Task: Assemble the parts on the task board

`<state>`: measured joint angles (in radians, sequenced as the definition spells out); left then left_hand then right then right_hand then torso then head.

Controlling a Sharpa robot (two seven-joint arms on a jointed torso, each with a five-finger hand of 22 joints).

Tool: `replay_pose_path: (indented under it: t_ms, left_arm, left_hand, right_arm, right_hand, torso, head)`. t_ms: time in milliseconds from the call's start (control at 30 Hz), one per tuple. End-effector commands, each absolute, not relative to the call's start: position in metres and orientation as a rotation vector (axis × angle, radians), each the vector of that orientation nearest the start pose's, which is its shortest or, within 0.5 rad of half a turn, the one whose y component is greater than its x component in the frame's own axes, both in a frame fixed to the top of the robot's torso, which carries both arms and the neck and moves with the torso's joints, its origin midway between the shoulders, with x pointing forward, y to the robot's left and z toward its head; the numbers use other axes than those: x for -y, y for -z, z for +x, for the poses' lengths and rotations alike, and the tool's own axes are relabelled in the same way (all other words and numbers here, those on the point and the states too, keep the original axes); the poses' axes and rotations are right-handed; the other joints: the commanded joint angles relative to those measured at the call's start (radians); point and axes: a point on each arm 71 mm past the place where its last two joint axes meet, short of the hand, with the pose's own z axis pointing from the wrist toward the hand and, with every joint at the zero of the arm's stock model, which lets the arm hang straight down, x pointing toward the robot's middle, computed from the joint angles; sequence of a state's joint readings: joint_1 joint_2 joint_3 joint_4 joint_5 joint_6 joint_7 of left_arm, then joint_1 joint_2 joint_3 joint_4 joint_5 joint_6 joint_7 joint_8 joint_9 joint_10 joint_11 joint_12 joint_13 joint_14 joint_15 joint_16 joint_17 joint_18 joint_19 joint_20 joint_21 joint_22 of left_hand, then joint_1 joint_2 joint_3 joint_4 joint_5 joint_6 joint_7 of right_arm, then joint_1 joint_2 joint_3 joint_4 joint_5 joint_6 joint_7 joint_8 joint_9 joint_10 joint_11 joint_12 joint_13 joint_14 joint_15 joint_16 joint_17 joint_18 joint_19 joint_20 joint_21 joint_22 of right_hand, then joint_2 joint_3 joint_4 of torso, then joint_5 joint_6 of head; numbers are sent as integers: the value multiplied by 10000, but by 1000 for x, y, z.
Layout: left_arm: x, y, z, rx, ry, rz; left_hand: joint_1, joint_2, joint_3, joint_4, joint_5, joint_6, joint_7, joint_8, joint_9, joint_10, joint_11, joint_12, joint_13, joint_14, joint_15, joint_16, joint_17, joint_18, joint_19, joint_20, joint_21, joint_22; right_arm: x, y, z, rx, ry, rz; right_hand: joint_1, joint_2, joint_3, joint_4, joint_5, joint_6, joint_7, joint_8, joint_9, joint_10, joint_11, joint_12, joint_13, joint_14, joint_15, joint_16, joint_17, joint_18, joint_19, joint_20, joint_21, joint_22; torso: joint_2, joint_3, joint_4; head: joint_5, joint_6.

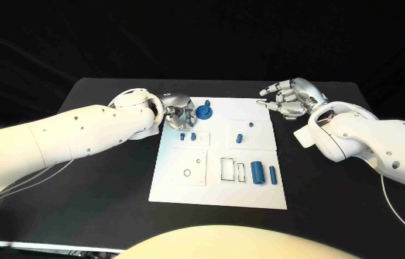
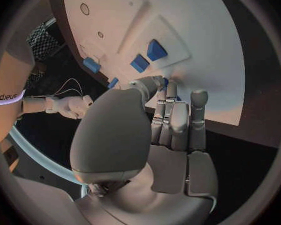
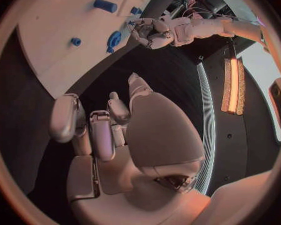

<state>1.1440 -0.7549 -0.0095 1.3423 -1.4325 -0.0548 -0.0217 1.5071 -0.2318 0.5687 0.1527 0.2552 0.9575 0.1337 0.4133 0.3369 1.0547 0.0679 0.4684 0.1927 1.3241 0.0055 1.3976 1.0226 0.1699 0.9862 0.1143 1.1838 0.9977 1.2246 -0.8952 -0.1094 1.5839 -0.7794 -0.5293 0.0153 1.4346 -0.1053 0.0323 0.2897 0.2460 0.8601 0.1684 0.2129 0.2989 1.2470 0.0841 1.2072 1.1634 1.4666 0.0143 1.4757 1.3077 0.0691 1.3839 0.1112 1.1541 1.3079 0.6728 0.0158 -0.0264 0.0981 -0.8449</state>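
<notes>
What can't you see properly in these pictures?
- Head view: whether the left hand grips the blue gear; its fingers cover the contact.
- Left wrist view: the piece at the fingertips, hidden by them.
- Head view: the small marks on the task board are too small.

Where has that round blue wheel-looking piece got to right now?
In the head view the blue wheel sits at the far left corner of the white task board, right beside the left hand, whose fingers are close to it.

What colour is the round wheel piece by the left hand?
Blue wheel piece; the head view shows it best.
</notes>
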Motion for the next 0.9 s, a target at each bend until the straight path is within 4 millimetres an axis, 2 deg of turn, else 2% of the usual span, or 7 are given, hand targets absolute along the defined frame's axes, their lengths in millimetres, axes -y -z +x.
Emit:
replay_pose_path:
  t_ms: [33, 200, 433, 567, 900]
  left_arm:
    - [-204, 235, 501, -19595, 6403, 2096]
    - [-204, 234, 501, -19523, 6506, 2032]
    - [-203, 233, 501, -19431, 6613, 1923]
    - [-205, 233, 501, -19462, 6562, 1845]
    - [-211, 234, 502, -19543, 6330, 1681]
  left_hand:
    - [-108, -2, 27, -84, 29, -106, 42, -105, -11, 44, 44, -55, 1, -3, 44, 22, -4, -179, -10, 21, -23, 0]
    - [-171, -38, 45, -102, 28, -316, 94, -361, -94, 43, 74, -168, 14, -7, 72, 30, -26, -182, -1, 41, -36, -1]
    - [-287, -130, 73, -91, 30, -686, 126, -801, -242, 56, 80, -297, 63, -17, 85, 48, -64, -180, 7, 66, -74, -17]
    - [-391, -231, 98, -47, 39, -1212, 31, -1266, -427, 72, 67, -398, 123, -31, 78, 63, -109, -172, 0, 74, -137, -64]
    - [-460, -301, 77, -6, 42, -1431, 17, -1467, -532, 79, 71, -451, 157, -71, 82, 52, -183, -165, -25, 76, -192, -111]
  right_arm:
    - [221, 189, 474, -16262, -9444, 5119]
    - [221, 189, 474, -16268, -9441, 5120]
    - [221, 189, 474, -16250, -9451, 5110]
    - [221, 189, 475, -16239, -9443, 5112]
    - [223, 189, 475, -16216, -9390, 5145]
  right_hand:
    - [-27, 56, 46, 3, 37, 7, -20, 39, -17, -52, -32, -31, -9, 545, -84, -57, 727, 196, -87, -2, -56, 536]
    - [-27, 56, 46, 3, 37, 7, -20, 39, -17, -52, -32, -31, -9, 545, -84, -57, 727, 196, -87, -2, -56, 536]
    - [-27, 56, 46, 3, 37, 7, -20, 39, -17, -52, -32, -31, -9, 545, -84, -57, 727, 196, -87, -2, -56, 536]
    - [-35, 46, 60, 3, 40, 0, -22, 52, -29, -62, -35, -52, -40, 542, -89, -78, 705, 200, -91, -7, -95, 524]
    - [-38, 25, 55, 0, 38, -22, -18, 46, -37, -151, -32, -148, -145, 534, -88, -97, 674, 224, -144, -7, -217, 466]
  torso:
    - [5, -1, 2]
    - [4, -10, 0]
    - [2, -3, -1]
    - [3, -3, -3]
    - [-4, -4, 2]
  head:
    - [-4, 7]
    - [-3, 15]
    - [5, 10]
    - [0, 22]
    - [-4, 44]
